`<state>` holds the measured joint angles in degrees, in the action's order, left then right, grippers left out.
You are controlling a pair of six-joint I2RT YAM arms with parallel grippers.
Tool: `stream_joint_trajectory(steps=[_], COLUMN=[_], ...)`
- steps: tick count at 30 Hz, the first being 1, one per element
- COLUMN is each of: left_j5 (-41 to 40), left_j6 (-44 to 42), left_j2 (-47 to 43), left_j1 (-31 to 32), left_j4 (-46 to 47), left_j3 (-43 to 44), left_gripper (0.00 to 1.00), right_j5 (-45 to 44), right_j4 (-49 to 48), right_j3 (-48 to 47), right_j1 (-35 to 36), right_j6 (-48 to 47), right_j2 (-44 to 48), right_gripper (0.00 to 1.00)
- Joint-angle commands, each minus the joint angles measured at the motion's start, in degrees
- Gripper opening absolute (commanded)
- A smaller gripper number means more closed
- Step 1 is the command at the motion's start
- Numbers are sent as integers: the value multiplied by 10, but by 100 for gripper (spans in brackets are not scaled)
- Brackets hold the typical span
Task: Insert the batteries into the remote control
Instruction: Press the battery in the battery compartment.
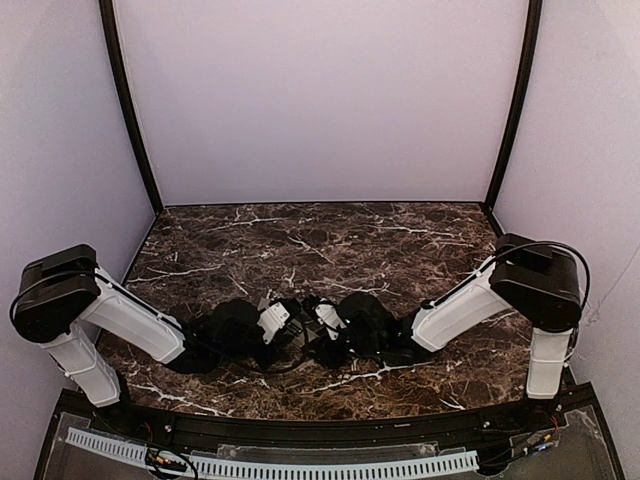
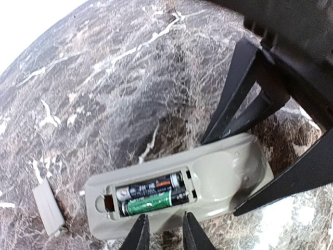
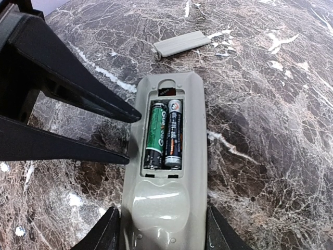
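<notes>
The remote control (image 2: 223,172) lies back-up on the marble table with its battery bay uncovered. Two batteries lie side by side in the bay, a green one (image 3: 156,130) and a dark one (image 3: 174,133) with an orange band. My right gripper (image 3: 164,229) is shut on the remote's rounded end, one finger on each long side. My left gripper (image 2: 165,232) hovers at the remote's long edge beside the bay, its fingers a little apart with nothing between them. Its fingertips (image 3: 132,115) touch or nearly touch that edge.
The loose grey battery cover (image 3: 179,43) lies flat on the table (image 1: 330,240) just past the remote's bay end, also in the left wrist view (image 2: 49,208). Both arms meet low at the table's near middle.
</notes>
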<state>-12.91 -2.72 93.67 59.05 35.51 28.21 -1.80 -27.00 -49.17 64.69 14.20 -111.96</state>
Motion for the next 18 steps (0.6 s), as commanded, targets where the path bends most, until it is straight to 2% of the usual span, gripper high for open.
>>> stream_joint_trajectory(steps=[1, 18], left_j5=[8, 21], left_j6=[-23, -40], left_j2=[-20, 25], left_j1=[1, 3], left_j4=[46, 87], left_j3=[-10, 7], left_gripper=[23, 22], right_j5=[-7, -11], right_j4=[122, 124], right_j3=[18, 17], right_j1=[8, 8], right_j6=[-3, 1], right_j2=[-53, -56], right_gripper=[22, 20])
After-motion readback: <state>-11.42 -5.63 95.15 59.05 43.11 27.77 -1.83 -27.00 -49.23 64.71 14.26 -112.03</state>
